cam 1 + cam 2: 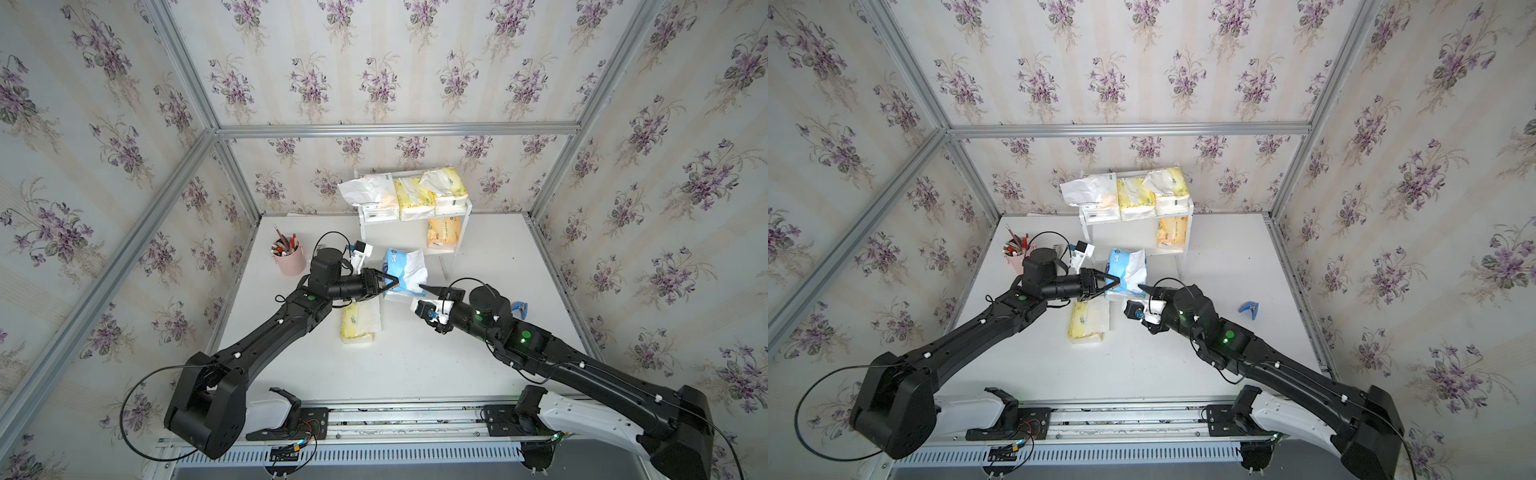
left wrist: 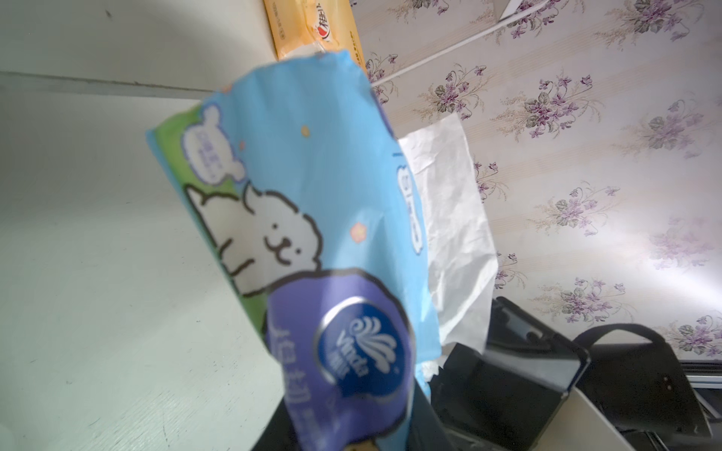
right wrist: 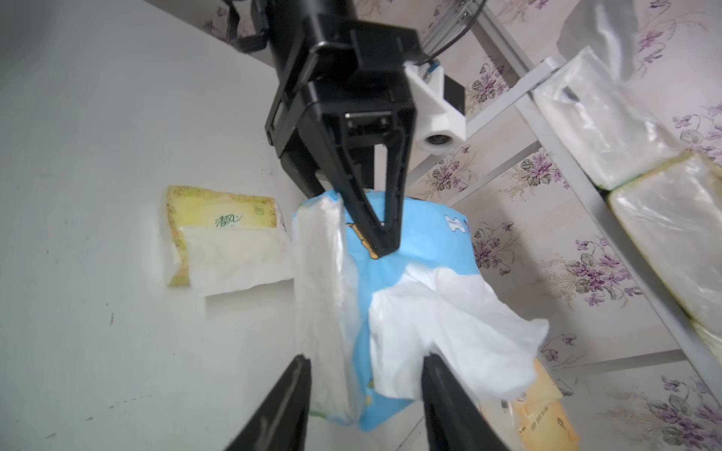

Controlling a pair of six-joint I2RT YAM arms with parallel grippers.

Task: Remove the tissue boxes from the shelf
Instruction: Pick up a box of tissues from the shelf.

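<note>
Shelf (image 1: pixel 362 227) holds 4 tissue packs (image 1: pixel 413 201); pink cup (image 1: pixel 289 262) holds pens (image 1: pixel 284 245).

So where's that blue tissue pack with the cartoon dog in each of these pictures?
In a top view: the blue pack sits near the centre, just in front of the shelf.
In a top view: again near the centre, in front of the shelf.
Left wrist: it fills the middle, close up.
Right wrist: central, white tissue spilling out.
Shared landmark: the orange pack.
</note>
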